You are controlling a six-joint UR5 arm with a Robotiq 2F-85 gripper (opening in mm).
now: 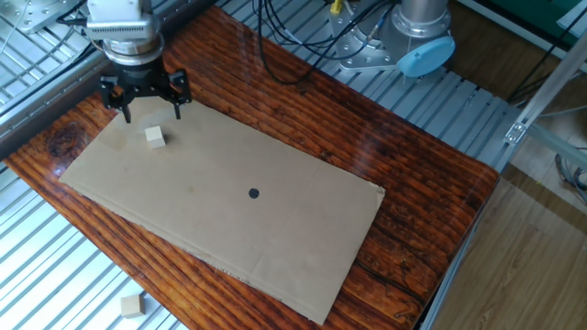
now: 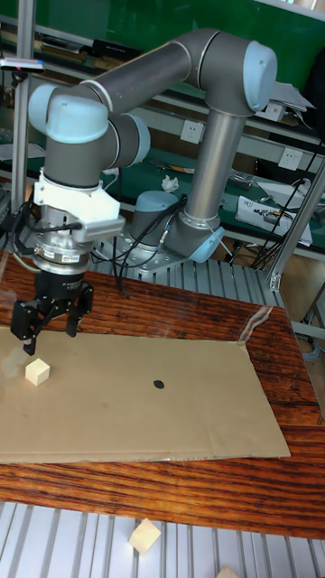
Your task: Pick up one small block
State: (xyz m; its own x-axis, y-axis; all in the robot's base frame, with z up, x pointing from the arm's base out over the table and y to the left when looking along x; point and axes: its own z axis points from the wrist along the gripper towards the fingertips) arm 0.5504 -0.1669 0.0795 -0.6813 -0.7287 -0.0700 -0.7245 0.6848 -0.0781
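The small block is a pale beige wooden cube lying on the brown cardboard sheet near its far left corner; in the tall fixed view the small block sits at the sheet's left end. My gripper hangs just above and slightly behind the block, apart from it. Its dark fingers are spread wider than the block, and nothing is between them. In the tall fixed view the gripper hovers up and to the right of the cube.
A tanner wooden block lies off the cardboard on the metal slats near the front left, also seen as a tan block. A black dot marks the sheet's centre. Cables and the arm's base stand behind the table.
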